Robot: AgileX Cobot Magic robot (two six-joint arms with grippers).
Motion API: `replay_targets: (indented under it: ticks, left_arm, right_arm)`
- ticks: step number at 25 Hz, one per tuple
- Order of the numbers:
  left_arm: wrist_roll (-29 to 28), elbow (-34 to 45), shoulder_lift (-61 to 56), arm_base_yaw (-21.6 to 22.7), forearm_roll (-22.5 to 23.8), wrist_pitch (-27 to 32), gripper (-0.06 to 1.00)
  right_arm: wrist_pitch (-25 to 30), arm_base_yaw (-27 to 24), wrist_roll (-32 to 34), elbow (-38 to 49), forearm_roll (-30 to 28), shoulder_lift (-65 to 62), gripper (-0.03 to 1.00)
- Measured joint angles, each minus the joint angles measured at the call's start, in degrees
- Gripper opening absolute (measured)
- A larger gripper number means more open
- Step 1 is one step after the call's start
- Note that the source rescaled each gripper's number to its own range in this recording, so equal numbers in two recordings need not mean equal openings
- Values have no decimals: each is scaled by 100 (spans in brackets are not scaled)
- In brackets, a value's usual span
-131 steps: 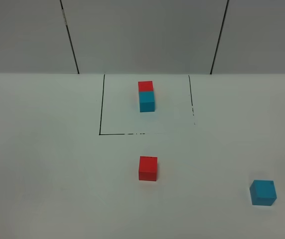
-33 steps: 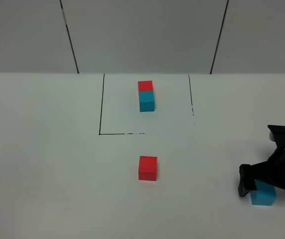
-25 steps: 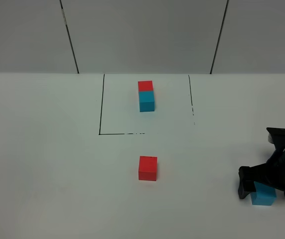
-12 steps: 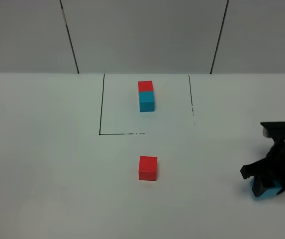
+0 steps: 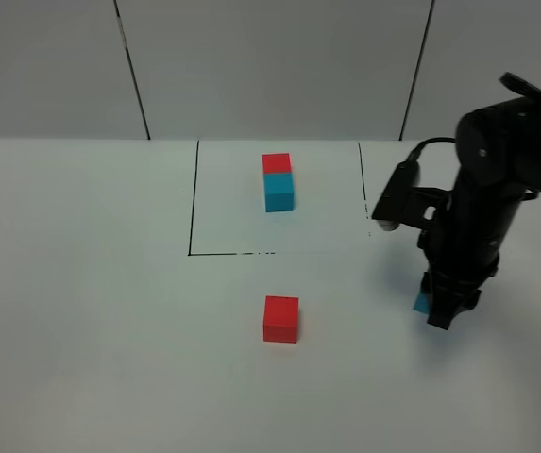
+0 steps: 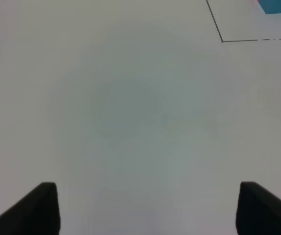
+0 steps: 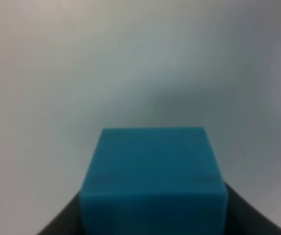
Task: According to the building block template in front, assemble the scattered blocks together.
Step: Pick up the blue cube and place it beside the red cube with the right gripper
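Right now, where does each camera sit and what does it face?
Exterior high: up high, facing down at the table, the framed template, the loose red cube and the right arm.
Left wrist: on the left arm, facing bare table and the frame's corner past its open jaws.
Right wrist: on the right arm, facing the cyan cube held in its jaws.
Shared: the cyan cube also shows in the exterior view.

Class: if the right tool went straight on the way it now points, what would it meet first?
Probably the bare table. The right tool, shut on the cyan cube, points steeply downward with nothing else beneath it; the red cube lies well off to the side. Its height above the table is unclear.
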Motion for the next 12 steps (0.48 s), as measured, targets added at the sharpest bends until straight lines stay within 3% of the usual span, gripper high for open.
replay_targets:
  ticks: [7, 12]
  left_arm:
    - [0, 0, 0, 0, 0, 0, 62]
    - [0, 0, 0, 0, 0, 0, 62]
  right_arm:
    - [422, 670, -293, -1137, -359, 854, 0]
    - [204, 947, -344, -1387, -345, 1297, 0]
